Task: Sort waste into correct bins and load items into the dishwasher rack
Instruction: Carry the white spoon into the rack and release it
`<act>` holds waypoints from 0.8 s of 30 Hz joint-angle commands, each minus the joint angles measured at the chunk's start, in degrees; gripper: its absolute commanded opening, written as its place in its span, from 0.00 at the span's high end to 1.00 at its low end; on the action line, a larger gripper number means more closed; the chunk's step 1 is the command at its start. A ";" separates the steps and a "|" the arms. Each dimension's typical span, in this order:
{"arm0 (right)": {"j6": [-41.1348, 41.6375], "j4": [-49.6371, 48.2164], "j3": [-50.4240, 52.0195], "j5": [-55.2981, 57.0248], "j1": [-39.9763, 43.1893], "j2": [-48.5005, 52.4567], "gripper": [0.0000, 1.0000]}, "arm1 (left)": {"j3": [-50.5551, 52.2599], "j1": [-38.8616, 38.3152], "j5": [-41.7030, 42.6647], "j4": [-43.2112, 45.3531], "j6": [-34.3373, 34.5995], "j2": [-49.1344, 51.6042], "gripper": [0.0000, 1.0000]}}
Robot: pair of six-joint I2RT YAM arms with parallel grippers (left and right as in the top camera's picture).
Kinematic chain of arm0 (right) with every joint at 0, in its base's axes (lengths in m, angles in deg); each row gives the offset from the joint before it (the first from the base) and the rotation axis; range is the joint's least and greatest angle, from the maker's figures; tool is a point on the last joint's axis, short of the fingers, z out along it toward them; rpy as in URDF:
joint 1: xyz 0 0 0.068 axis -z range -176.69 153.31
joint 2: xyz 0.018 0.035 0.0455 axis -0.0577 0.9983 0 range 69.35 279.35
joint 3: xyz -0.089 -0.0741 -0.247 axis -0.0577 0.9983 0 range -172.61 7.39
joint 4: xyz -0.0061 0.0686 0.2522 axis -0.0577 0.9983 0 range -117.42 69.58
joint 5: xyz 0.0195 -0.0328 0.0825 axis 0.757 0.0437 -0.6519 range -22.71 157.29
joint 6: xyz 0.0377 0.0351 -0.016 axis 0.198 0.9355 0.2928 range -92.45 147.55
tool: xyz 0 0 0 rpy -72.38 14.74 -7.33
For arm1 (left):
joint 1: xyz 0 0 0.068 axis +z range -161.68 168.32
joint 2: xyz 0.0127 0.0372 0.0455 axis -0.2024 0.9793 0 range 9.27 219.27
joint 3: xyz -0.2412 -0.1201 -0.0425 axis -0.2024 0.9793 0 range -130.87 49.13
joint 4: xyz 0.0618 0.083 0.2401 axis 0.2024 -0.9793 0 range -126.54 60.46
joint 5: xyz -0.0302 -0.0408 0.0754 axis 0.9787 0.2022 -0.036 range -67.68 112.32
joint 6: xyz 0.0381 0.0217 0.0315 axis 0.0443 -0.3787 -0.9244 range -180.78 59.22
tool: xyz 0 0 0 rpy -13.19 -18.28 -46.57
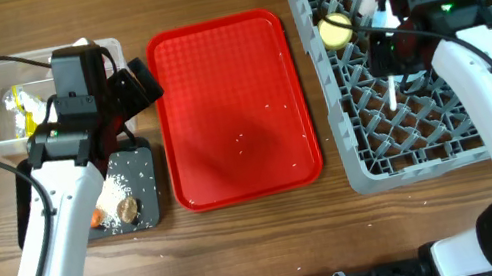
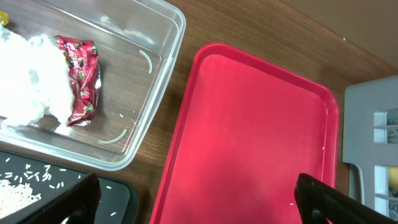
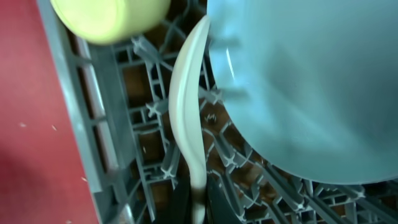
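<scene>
My right gripper [image 3: 198, 208] pinches the spoon [image 3: 186, 106] over the rack [image 3: 93, 124], beside a bowl [image 3: 311, 81]; the overhead view hides that grip. My left gripper [image 2: 196, 193] gapes wide above the clear bin's edge. Its camera shows the wrapper [image 2: 81, 78] and tissue [image 2: 28, 81] in the clear bin [image 2: 155, 74].

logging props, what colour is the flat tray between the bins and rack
The tray is plain red; clearest in the overhead view.
</scene>
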 commanded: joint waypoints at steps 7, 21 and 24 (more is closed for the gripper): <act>-9.09 -3.23 1.22 0.37 -0.09 2.60 0.96 | -0.52 0.37 0.28 0.20 -0.22 0.37 0.00; -10.29 -3.39 1.07 -3.10 -0.09 6.29 0.00 | -0.52 0.37 0.28 0.20 -0.22 0.37 0.00; -9.66 -1.14 -1.44 -5.44 -0.09 5.42 0.00 | -0.52 0.37 0.26 0.20 -0.22 0.37 0.00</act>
